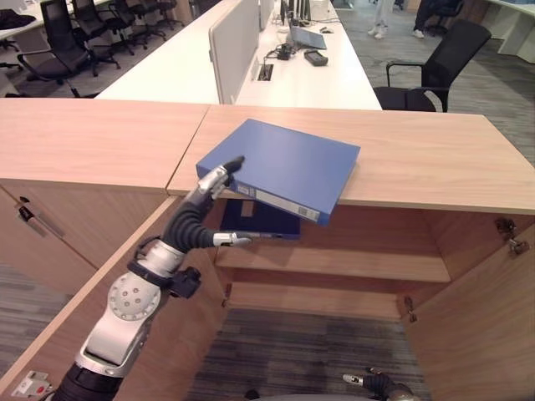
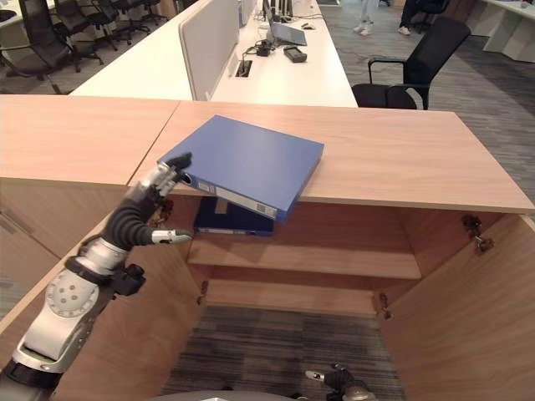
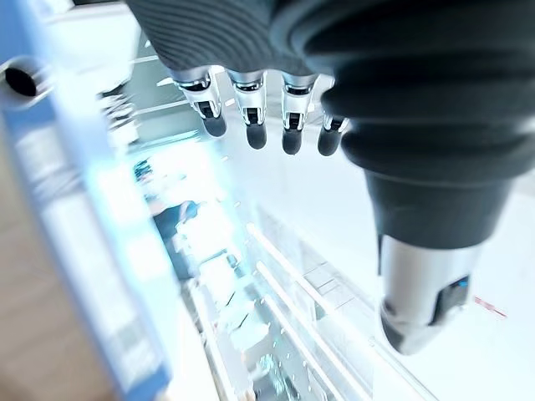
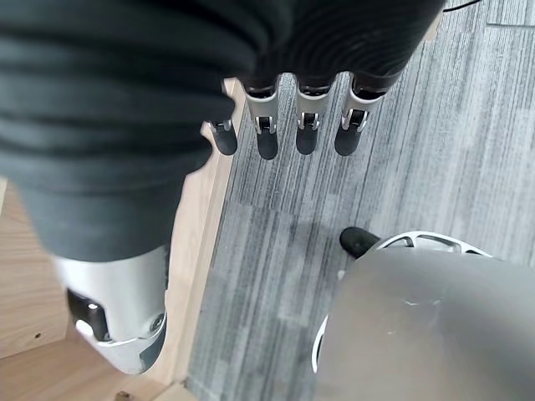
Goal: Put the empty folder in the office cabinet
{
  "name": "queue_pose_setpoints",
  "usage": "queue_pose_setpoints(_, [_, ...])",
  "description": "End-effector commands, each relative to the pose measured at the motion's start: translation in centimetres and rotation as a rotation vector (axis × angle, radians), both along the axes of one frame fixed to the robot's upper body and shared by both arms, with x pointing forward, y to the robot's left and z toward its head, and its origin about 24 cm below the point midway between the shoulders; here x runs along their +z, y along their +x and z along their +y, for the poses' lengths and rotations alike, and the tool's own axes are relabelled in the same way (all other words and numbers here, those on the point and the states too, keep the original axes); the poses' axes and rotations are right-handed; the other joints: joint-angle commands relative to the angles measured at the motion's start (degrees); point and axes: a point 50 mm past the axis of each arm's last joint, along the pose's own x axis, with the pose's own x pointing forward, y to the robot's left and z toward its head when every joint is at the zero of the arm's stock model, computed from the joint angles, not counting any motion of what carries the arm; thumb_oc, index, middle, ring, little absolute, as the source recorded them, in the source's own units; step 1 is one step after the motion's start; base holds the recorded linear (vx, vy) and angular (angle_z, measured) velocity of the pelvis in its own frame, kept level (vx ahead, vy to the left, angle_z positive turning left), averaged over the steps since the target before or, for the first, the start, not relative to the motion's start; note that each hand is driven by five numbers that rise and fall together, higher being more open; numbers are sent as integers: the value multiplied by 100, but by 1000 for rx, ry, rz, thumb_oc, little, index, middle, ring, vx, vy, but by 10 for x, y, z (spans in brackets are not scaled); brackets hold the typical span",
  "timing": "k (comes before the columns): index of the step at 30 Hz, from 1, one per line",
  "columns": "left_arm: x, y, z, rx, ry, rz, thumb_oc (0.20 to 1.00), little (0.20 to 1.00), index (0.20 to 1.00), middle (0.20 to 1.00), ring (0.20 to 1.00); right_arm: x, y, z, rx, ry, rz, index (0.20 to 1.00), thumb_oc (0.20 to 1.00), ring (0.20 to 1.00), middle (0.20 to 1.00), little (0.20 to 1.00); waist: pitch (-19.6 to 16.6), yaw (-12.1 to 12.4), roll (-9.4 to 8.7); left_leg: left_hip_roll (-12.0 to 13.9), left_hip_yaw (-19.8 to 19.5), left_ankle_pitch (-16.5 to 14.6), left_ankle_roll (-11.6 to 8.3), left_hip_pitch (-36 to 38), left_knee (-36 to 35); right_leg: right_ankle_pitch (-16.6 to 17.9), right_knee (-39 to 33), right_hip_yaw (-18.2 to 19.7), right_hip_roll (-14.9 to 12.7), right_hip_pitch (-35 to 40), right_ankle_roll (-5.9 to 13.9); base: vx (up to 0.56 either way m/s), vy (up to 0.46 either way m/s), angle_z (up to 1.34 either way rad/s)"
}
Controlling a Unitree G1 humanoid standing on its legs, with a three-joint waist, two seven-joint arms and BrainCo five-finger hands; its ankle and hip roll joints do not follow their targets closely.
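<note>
Blue folder [image 1: 280,167] lying on top of the wooden cabinet [image 1: 418,159], tilted, with one corner and its spine sticking out past the front edge over the open space below. Left hand [image 1: 216,185] reaching up at that sticking-out end, fingers [image 1: 232,164] straight and just short of the spine's near corner, thumb [image 1: 232,241] poking out apart below; hand open, not wrapped round anything. Seen from the left wrist, same fingers [image 3: 255,117] in a straight row beside the folder's blue edge [image 3: 50,167]. Second, darker blue folder [image 1: 261,219] lying flat inside the cabinet on the upper shelf [image 1: 334,259], right under the tilted one. Cabinet doors swung wide open, one on the left [image 1: 117,284] beside the left arm and one on the right [image 1: 485,317]. Right hand [image 1: 372,382] low down near the grey carpet floor [image 1: 301,351], well apart from both folders; from the right wrist, fingers [image 4: 305,125] hanging loose and straight over the carpet, holding nothing. Behind the cabinet, a long white desk [image 1: 167,67] with a divider panel [image 1: 232,42], and a black office chair [image 1: 435,67] to the right.
</note>
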Motion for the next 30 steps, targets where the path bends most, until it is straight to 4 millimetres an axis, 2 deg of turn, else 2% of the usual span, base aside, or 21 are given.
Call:
queue_pose_setpoints(1, [28, -12, -7, -4, 38, -209, 1000, 1000, 1000, 1000, 1000, -1, 10, 18, 53, 26, -16, 1000, 1000, 1000, 1000, 1000, -61, 35, -326, -202, 146, -321, 44, -138, -87, -358, -31, 147, -135, 447, 148, 0, 0, 0])
queue_pose_setpoints(6, [52, -28, -4, -20, 49, -338, 1000, 1000, 1000, 1000, 1000, -3, 9, 20, 51, 27, 1, 1000, 1000, 1000, 1000, 1000, -80, 106, -309, -174, 145, -354, 18, -58, -87, -355, -201, 157, -71, 605, 113, 45, -15, -1])
queue_pose_setpoints(9, [58, -27, -6, 21, 53, -408, 1000, 1000, 1000, 1000, 1000, -4, 6, 24, 63, 29, 10, 1000, 1000, 1000, 1000, 1000, -73, 90, -327, -161, 142, -376, 12, -26, -87, -340, -255, 176, -44, 645, 95, 10, -9, 3])
queue_pose_setpoints(11, [59, -22, -16, 38, 114, -464, 1000, 1000, 1000, 1000, 1000, -3, 10, 26, 77, 30, -4, 1000, 1000, 1000, 1000, 1000, -72, 40, -347, -159, 174, -391, 12, -16, -87, -329, -261, 202, -35, 645, 90, 0, 0, 0])
queue_pose_setpoints(16, [48, 1, -40, 69, 266, -520, 1000, 1000, 1000, 1000, 1000, -2, 14, 30, 109, 29, -28, 1000, 1000, 1000, 1000, 1000, -92, -83, -372, -157, 248, -418, 16, 6, -87, -316, -264, 269, -26, 639, 102, 2, 0, -3])
queue_pose_setpoints(20, [31, 26, -59, 64, 492, -526, 1000, 1000, 1000, 1000, 1000, 0, 19, 26, 129, 8, -49, 1000, 1000, 1000, 1000, 1000, -114, -221, -369, -150, 292, -433, 28, 6, -87, -301, -254, 357, -20, 602, 97, -3, 9, -12])
queue_pose_setpoints(30, [17, 49, -63, 133, 558, -478, 1000, 1000, 1000, 1000, 1000, 0, 14, 21, 146, -6, -39, 1000, 1000, 1000, 1000, 1000, -159, -359, -396, -151, 399, -475, 59, 39, -87, -277, -231, 449, -25, 567, 116, -2, 10, -7])
